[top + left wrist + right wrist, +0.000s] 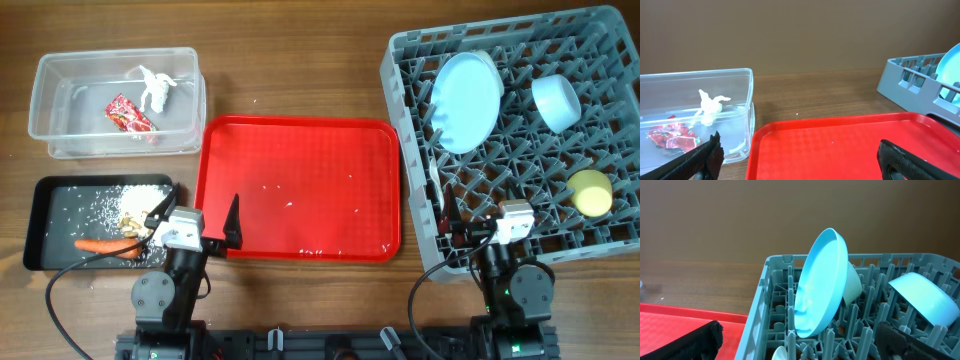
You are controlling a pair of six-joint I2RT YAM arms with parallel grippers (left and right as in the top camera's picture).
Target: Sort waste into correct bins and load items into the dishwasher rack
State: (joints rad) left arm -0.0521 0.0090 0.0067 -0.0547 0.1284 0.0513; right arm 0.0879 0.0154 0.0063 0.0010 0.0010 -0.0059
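Observation:
The red wrapper [130, 115] and white paper scrap [155, 88] lie in the clear tub [60, 70]. Rice bits [135, 205] and the carrot [105, 245] lie in the black tray [50, 225]. The grey rack [410, 60] holds the pale blue plate [467, 100] on edge, the small blue bowl [556, 102] and the yellow cup [590, 192]. The right wrist view shows the mint bowl [854, 282] behind the plate [820, 285], and the white spoon's tip [780, 354]. My left gripper [197, 212] is open and empty at the red tray's front left corner. My right gripper [490, 215] is open and empty over the rack's front left part.
The large red serving tray [300, 190] lies between the bins and the rack, with a few small crumbs on it. The left wrist view looks over the red tray [840, 145], with the tub [735, 80] to the left and the rack's corner [910, 80] to the right.

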